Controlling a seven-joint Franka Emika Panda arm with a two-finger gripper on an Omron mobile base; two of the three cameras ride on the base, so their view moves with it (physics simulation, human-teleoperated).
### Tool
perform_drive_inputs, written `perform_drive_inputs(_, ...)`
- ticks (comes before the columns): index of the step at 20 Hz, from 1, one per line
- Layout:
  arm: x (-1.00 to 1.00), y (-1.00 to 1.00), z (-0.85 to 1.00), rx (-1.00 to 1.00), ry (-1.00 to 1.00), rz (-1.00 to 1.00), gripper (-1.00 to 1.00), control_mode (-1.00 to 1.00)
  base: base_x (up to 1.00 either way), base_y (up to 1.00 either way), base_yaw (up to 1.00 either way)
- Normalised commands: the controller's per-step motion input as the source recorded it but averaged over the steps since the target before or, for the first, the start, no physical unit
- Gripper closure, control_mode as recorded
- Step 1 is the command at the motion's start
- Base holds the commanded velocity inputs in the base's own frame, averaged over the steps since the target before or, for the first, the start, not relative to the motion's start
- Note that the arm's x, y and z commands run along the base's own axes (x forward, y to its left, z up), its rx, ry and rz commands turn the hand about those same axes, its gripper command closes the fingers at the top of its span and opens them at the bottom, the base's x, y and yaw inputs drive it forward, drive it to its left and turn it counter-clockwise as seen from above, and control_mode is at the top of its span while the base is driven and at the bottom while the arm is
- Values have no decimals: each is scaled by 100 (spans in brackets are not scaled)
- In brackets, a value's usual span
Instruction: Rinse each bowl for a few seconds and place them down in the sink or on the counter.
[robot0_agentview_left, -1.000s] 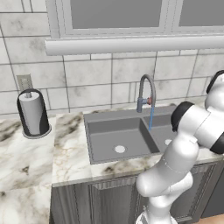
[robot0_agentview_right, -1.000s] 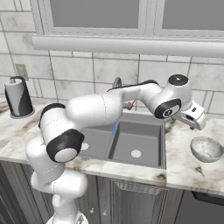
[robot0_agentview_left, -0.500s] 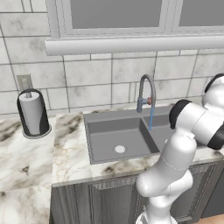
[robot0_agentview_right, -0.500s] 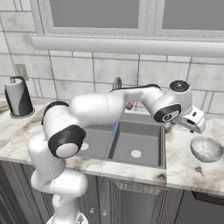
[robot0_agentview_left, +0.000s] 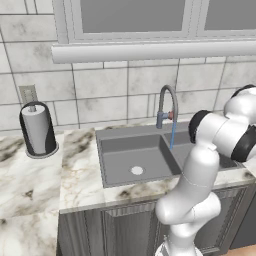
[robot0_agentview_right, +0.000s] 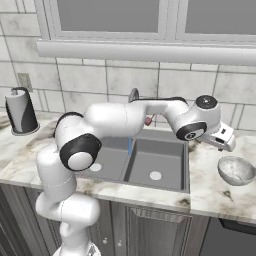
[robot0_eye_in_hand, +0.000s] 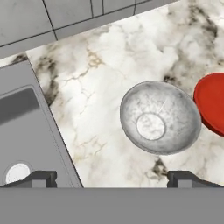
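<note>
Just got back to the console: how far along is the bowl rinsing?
Done: water runs from the arched grey faucet. In hand: the open gripper hovers empty above the mottled grey-white bowl, which sits on the white marble counter beside the glossy red bowl. Left: pick up, rinse and set down both.

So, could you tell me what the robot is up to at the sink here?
The arm has reached over the counter to the right of the sink, its gripper above the grey bowl with jaws open and nothing held. A red bowl sits beside the grey one. Water is running from the faucet.
</note>
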Motion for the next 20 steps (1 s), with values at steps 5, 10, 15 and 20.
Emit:
perform_drive_inputs(5,3,-18,-6,0,9,1,-100,-100,0,0,0)
perform_drive_inputs(10,2,-14,-9,0,12,0,-100,-100,0,0,0)
perform_drive_inputs(15,7,-12,-16,0,11,1,-100,-100,0,0,0)
perform_drive_inputs(20,7,-15,-21,0,2,3,-100,-100,0,0,0)
